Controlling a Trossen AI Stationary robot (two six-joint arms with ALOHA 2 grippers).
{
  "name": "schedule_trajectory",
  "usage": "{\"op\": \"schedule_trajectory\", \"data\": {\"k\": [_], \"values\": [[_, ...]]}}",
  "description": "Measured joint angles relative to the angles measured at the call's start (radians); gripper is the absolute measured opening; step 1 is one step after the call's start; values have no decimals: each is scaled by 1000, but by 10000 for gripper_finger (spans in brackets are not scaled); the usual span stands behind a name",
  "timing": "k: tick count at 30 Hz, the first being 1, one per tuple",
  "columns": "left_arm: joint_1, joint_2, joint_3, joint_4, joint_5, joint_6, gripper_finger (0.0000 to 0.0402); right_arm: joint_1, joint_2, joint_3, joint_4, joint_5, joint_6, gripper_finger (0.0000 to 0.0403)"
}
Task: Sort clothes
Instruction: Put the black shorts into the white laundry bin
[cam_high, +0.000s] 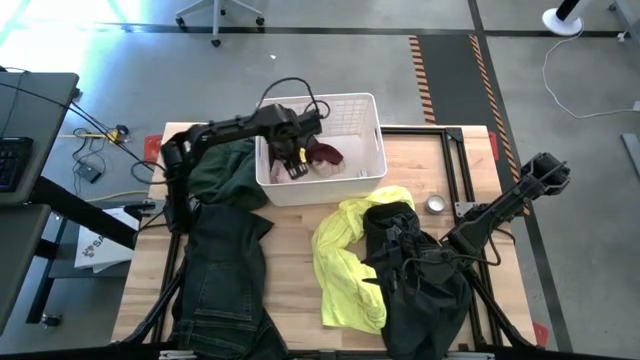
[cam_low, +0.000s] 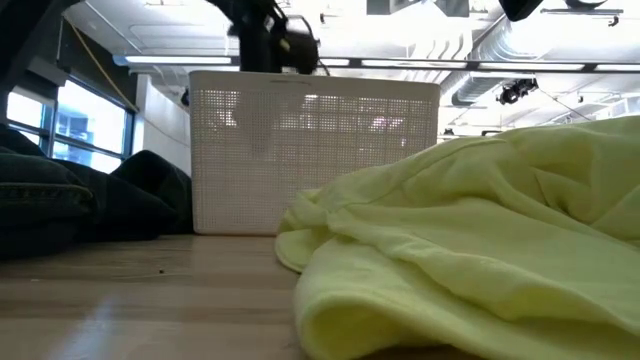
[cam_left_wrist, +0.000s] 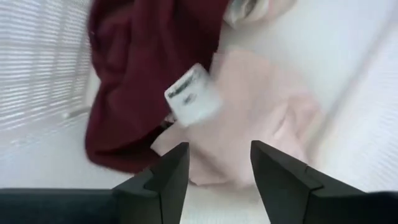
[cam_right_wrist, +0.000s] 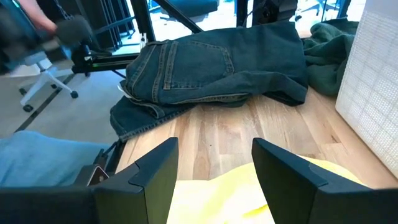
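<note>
Even overhead light in the high view, soft short shadows on the desk (cam_high: 290, 250); a cyan glare patch on the floor at top left. Low view is backlit: bright ceiling strip lights (cam_low: 180, 60) and windows at left, washed-out white up top, yellow shirt (cam_low: 480, 250) close to the lens and soft. Left wrist view is overexposed inside the white basket (cam_left_wrist: 348, 74), with the maroon piece (cam_left_wrist: 137, 81) and its label motion-blurred. Right wrist view is fairly sharp on the jeans (cam_right_wrist: 211, 68), with blur at upper left.
</note>
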Motion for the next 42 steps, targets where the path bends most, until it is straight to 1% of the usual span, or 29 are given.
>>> {"op": "schedule_trajectory", "data": {"k": [3, 7, 12, 16, 20, 24, 28, 30, 31, 35, 37, 40, 42], "values": [[-18, -70, 0, -3, -2, -13, 168, 0, 0, 0, 0, 0, 0, 204], [-52, -169, 0, -2, -37, -58, 168, 0, 0, 0, 4, 1, 2, 204], [-140, -292, -1, 11, -90, -161, 168, 0, 0, 0, 11, 1, 3, 204], [-288, -363, -2, 12, -168, -254, 168, 2, 0, 0, 6, -7, 9, 204], [-488, -393, -2, 30, -275, -382, 168, 29, -11, 0, -45, -110, 56, 204], [-699, -381, -2, 53, -359, -469, 168, 90, -52, 0, -154, -112, 164, 204], [-885, -349, -2, 71, -473, -583, 168, 156, -108, 0, -307, -40, 303, 204], [-960, -329, -2, 80, -534, -642, 168, 179, -136, 0, -404, 0, 404, 204], [-991, -317, -2, 84, -558, -668, 168, 181, -149, 0, -463, 3, 460, 204], [-1093, -258, -2, 86, -647, -754, 168, 142, -172, 0, -701, 23, 676, 204], [-1125, -222, -2, 86, -690, -791, 168, 102, -163, 0, -790, -13, 726, 204], [-1152, -164, -3, 87, -747, -840, 168, 21, -129, 0, -865, -132, 699, 204], [-1156, -133, -3, 86, -771, -826, 168, -38, -100, -1, -864, -157, 615, 204]]}}
